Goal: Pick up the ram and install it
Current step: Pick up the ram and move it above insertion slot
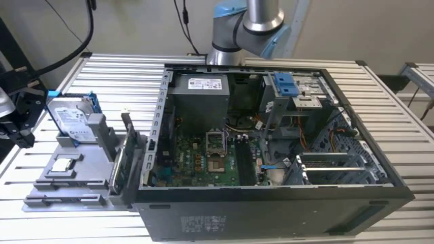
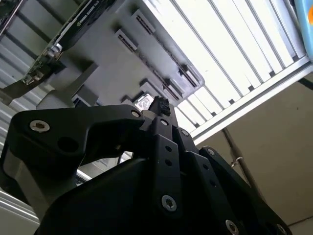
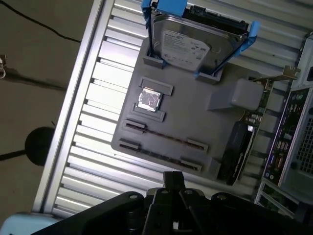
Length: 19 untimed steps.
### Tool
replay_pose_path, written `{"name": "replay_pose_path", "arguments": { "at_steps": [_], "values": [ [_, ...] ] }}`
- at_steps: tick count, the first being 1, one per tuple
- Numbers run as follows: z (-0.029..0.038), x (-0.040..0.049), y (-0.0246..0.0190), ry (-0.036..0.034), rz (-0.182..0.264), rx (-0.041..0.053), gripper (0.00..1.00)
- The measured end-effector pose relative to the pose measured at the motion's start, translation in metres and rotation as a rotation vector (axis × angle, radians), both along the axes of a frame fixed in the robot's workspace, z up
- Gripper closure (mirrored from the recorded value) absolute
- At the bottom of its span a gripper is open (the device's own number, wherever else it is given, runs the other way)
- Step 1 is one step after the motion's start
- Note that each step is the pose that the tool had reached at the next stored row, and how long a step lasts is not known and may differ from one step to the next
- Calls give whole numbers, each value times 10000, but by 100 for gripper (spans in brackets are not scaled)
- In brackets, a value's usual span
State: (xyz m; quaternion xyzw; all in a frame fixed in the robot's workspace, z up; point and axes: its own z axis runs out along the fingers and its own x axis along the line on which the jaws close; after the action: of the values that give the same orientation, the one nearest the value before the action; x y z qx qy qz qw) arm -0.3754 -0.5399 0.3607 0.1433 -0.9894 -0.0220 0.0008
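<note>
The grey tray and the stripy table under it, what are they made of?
The flat grey tray looks like matte plastic: it has a dull, even colour and blocky moulded holders, and it may be printed. The ribbed table looks like bare metal, probably aluminium, because its pale silvery slats shine brightly in the light.

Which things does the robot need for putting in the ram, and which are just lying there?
For the job: ram in the grey tray, hand, open computer case.
Just lying about: hard drive, green card, small square chip.
</note>
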Motion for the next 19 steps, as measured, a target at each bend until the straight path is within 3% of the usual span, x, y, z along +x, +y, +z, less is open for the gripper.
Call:
{"name": "replay_pose_path", "arguments": {
  "at_steps": [19],
  "values": [
    [0,0,0,0,1007,0,89]
  ]
}}
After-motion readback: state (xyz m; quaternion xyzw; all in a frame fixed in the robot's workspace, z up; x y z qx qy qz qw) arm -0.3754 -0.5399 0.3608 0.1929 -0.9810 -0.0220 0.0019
